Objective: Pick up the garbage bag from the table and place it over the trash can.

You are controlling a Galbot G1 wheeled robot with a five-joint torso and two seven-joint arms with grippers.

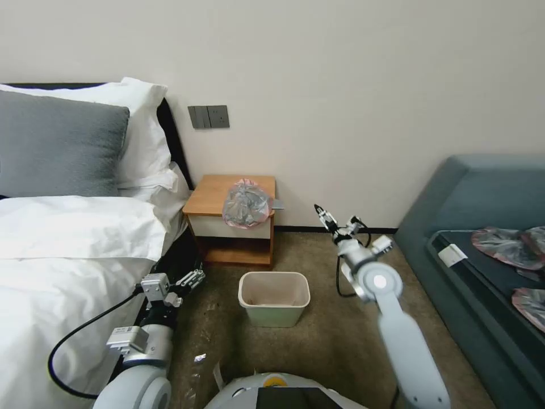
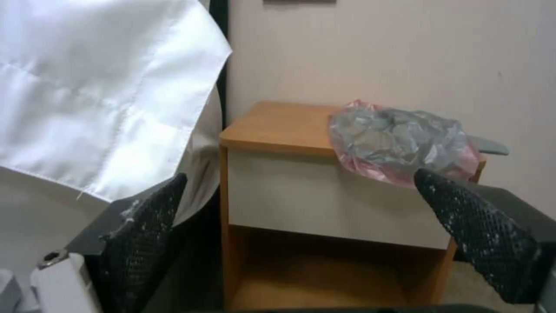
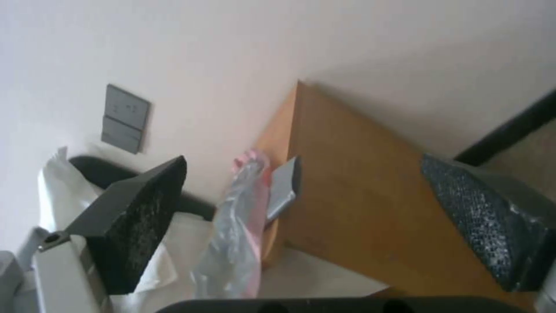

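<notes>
Two grippers are up and both are empty as I look over the room. The crinkly translucent grey plastic garbage bag with its pink-red rim lies bunched on the small square wooden-topped desk with the white drawer front, at its right front corner, part of it drooping over the front edge, which I judge gives the fingers a lip to catch. A thin grey flat object pokes out beside it past the desk's right side. The small cream rectangular plastic trash can stands on the carpet in front of the desk, nearer to me and well below the desktop, mouth up and unlined, so the bag has only a short way to travel.

My right gripper hangs right of the desk at about desktop height, fingers spread apart and aimed at the bag from the side. My left gripper waits at about desktop height beside the white bed, fingers open too, facing the desk front.
</notes>
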